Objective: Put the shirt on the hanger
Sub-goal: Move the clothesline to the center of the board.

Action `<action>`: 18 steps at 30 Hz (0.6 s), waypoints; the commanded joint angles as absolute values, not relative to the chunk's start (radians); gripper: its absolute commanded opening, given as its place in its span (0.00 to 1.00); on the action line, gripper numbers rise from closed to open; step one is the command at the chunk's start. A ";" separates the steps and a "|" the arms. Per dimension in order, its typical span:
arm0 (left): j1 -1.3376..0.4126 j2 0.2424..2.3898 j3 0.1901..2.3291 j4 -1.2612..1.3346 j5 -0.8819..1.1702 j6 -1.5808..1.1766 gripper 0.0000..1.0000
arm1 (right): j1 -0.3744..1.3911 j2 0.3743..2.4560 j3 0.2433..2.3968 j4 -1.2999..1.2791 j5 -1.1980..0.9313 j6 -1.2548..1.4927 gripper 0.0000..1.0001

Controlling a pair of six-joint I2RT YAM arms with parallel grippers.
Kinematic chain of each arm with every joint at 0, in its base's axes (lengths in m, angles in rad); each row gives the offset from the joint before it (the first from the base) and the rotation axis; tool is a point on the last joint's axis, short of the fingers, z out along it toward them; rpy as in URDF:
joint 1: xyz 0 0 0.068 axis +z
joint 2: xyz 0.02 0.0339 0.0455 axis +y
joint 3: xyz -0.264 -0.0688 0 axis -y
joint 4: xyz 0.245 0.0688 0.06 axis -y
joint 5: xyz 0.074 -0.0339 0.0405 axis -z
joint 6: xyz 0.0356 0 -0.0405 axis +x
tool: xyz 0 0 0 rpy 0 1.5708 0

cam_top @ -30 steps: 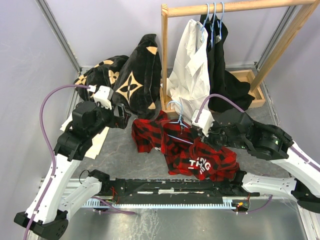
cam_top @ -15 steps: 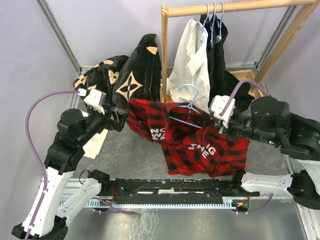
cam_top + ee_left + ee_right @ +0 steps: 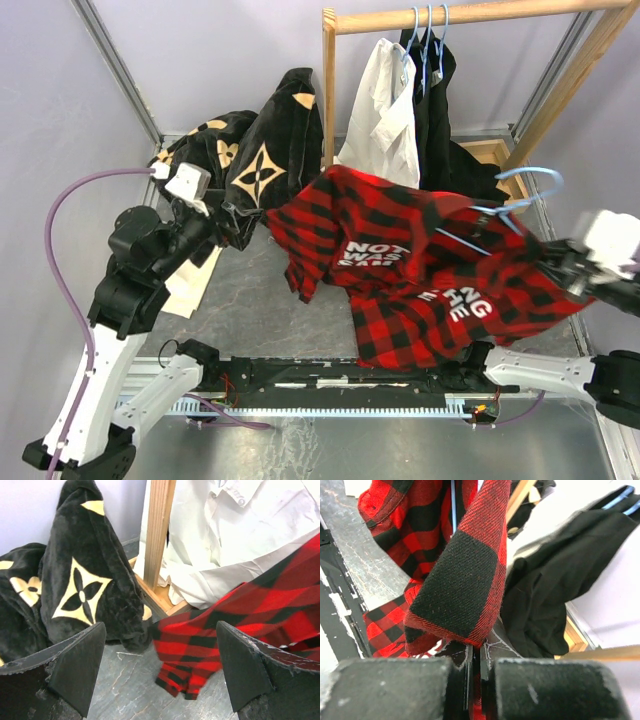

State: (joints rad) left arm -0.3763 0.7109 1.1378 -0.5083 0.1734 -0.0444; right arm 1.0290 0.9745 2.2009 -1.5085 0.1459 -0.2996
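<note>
Shirt (image 3: 420,270) first: hangs lifted clear of the bench (image 3: 250,300), spread in the air toward the right side, white lettering facing up. Nearest, in the right wrist view, right fingers (image 3: 545,690) pressed together on a fold of the plaid; wire pinched in there too or not, cannot tell. Close by that grip, hanger (image 3: 497,209) threaded into the cloth, hook and neck poking out on top, most of the frame hidden under the plaid. Looks most of the way done: seems to carry the garment through the neck opening, on the right shoulder at least. Left to do, by judgement: seat the left shoulder, sagging in a bunch with a sleeve dangling toward the bench, and square the collar on the frame. Further left, left fingers (image 3: 75,670) spread wide and holding nothing, pointed at that dangling sleeve, near but not touching. Beyond, black fabric with tan flowers (image 3: 265,150) heaped in the back corner, then the white shirt (image 3: 385,120) hung on the wooden rail (image 3: 450,15) at the very back.
</note>
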 commanded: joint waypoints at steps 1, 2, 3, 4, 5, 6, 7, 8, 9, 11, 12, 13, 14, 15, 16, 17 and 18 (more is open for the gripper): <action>-0.371 0.767 1.135 -0.393 0.275 -0.086 0.96 | 1.026 0.905 2.260 -1.494 0.246 -0.266 0.00; -0.371 0.780 1.131 -0.381 0.291 -0.096 0.96 | 1.026 0.893 2.261 -1.492 0.253 -0.265 0.00; -0.371 0.792 1.127 -0.368 0.308 -0.105 0.96 | 1.025 0.879 2.259 -1.487 0.254 -0.265 0.00; -0.371 0.805 1.122 -0.356 0.318 -0.117 0.96 | 1.026 0.865 2.253 -1.479 0.250 -0.267 0.00; -0.371 0.818 1.119 -0.348 0.325 -0.128 0.96 | 1.026 0.854 2.245 -1.476 0.248 -0.268 0.00; -0.371 0.833 1.119 -0.343 0.330 -0.135 0.96 | 1.026 0.847 2.239 -1.478 0.250 -0.268 0.00; -0.371 0.847 1.120 -0.343 0.332 -0.139 0.96 | 1.026 0.844 2.229 -1.489 0.258 -0.268 0.00; -0.370 0.858 1.120 -0.343 0.325 -0.145 0.96 | 1.025 0.844 2.219 -1.502 0.272 -0.263 0.00; -0.370 0.867 1.119 -0.337 0.308 -0.152 0.96 | 1.026 0.844 2.201 -1.515 0.288 -0.256 0.00; -0.371 0.886 1.114 -0.310 0.281 -0.167 0.96 | 1.025 0.840 2.157 -1.534 0.308 -0.239 0.00; -0.371 0.902 1.116 -0.291 0.269 -0.178 0.96 | 1.025 0.838 2.134 -1.539 0.314 -0.229 0.00; -0.371 0.921 1.119 -0.266 0.261 -0.187 0.96 | 1.026 0.838 2.110 -1.547 0.318 -0.215 0.00; -0.371 0.946 1.124 -0.242 0.252 -0.197 0.96 | 1.026 0.836 2.095 -1.557 0.319 -0.202 0.00; -0.372 0.971 1.130 -0.209 0.244 -0.209 0.96 | 1.025 0.835 2.081 -1.570 0.319 -0.184 0.00; -0.373 1.002 1.134 -0.170 0.243 -0.218 0.96 | 1.026 0.832 2.066 -1.575 0.319 -0.171 0.00; -0.379 1.032 1.137 -0.129 0.239 -0.226 0.99 | 1.025 0.827 2.047 -1.578 0.319 -0.160 0.00; -0.391 1.063 1.141 -0.081 0.227 -0.230 1.00 | 1.026 0.821 2.026 -1.575 0.322 -0.148 0.00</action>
